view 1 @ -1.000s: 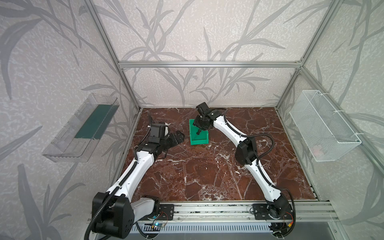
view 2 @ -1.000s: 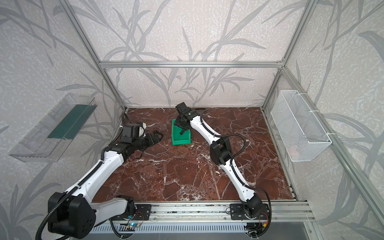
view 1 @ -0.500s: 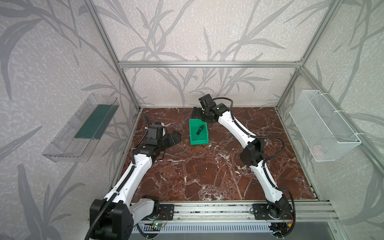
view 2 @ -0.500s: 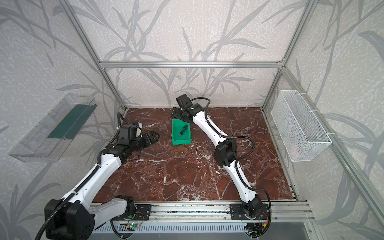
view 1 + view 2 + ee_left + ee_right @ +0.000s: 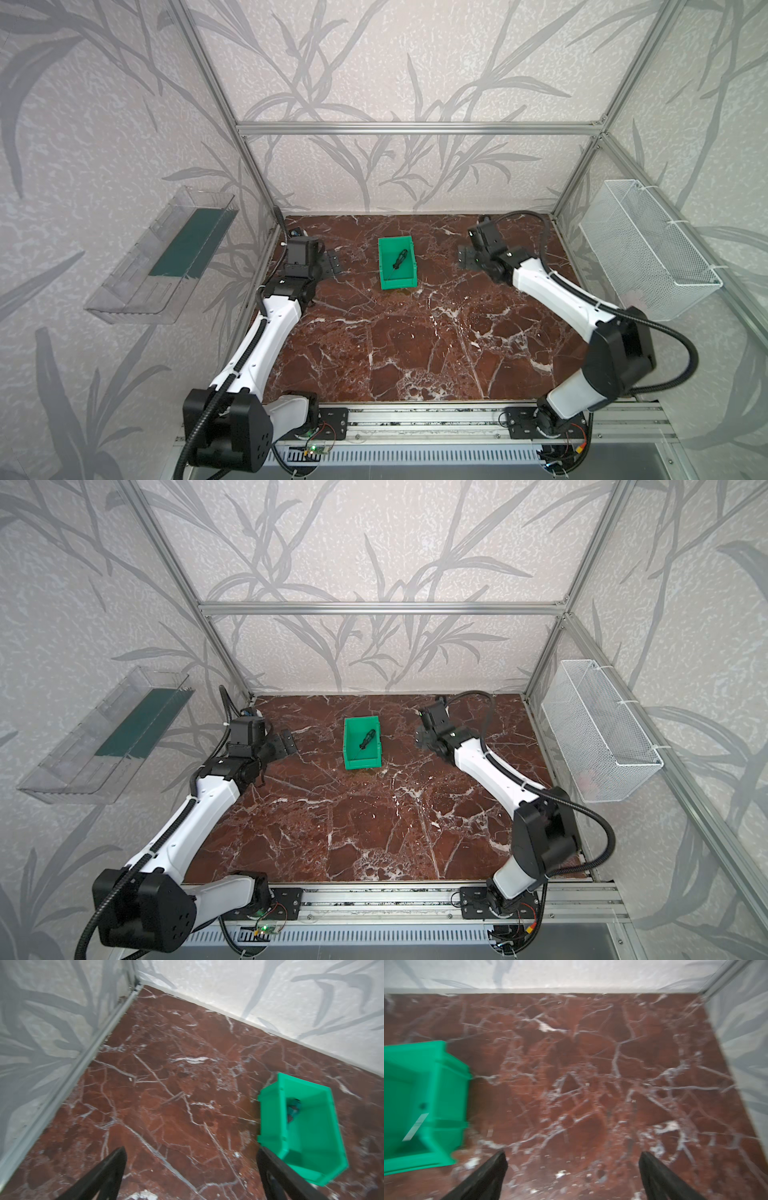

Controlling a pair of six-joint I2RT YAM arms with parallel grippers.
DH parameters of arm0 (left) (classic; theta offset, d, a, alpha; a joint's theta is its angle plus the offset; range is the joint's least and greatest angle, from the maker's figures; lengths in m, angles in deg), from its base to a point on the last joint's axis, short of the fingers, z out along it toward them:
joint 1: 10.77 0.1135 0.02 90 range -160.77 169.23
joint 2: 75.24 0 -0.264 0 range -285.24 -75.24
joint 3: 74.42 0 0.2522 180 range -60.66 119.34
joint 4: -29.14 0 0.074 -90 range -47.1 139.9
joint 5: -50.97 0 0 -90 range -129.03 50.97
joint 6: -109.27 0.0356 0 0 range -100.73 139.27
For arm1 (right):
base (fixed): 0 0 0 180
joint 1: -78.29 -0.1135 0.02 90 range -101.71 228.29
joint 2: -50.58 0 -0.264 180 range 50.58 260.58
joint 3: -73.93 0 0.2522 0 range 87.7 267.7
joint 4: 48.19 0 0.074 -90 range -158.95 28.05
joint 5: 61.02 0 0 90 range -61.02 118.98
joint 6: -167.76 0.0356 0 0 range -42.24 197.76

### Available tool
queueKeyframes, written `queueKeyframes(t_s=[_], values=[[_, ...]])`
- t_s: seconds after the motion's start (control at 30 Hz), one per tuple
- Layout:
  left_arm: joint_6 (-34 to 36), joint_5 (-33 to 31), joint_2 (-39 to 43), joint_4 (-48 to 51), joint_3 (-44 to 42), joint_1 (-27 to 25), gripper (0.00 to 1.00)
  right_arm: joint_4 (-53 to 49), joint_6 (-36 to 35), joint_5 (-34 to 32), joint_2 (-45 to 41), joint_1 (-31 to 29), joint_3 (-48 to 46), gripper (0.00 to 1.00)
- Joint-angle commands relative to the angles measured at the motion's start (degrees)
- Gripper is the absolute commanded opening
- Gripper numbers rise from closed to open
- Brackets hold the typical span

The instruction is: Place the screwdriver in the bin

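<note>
The screwdriver lies inside the bin, flat on its floor and slanted. Its handle points toward the back wall and its thin shaft toward the lowered front lip, as both top views show. The left wrist view catches the handle over the bin's side wall. Nothing grips it.

The right gripper has its 2 fingers spread wide, with only bare table between them. The bin sits out past one finger, apart from it. The left gripper is likewise spread wide and empty. In its wrist view the bin lies just beyond the outer side of one of its fingers, with the screwdriver farther out the same way. The top views show that gripper and the bin apart.

By my reading the task is done: the screwdriver rests wholly within the bin's 4 walls and the bin stands upright. I judge that nothing is left except, at most, parking the 2 arms.
</note>
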Motion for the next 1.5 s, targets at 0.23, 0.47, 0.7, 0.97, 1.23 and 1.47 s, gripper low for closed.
queueKeyframes(t_s=[0.23,0.47,0.7,0.97,1.23,1.47], values=[[12.09,-18.19,-1.52,-22.63,-16.56,2.61,0.99,34.10,-15.05,-4.60,-10.71,9.47,-31.25,0.99],[11.39,-9.15,-12.66,-51.12,-26.13,5.23,0.99,49.30,-20.12,3.54,-5.33,13.33,-34.80,0.99],[15.20,0.66,-19.77,-42.74,-17.47,6.47,0.99,52.29,-17.28,11.93,-0.71,18.24,-33.83,0.99],[15.87,0.21,-18.81,-78.56,-36.59,6.65,0.99,61.09,-17.56,22.16,-0.12,21.80,-39.13,0.99],[18.47,-3.35,-19.85,-77.17,-34.86,4.02,0.99,61.09,-17.54,22.08,-0.08,21.76,-39.11,0.99],[18.45,-3.68,-20.00,-77.21,-34.69,3.88,0.99,61.12,-17.62,22.07,-0.21,21.71,-39.16,0.99]])
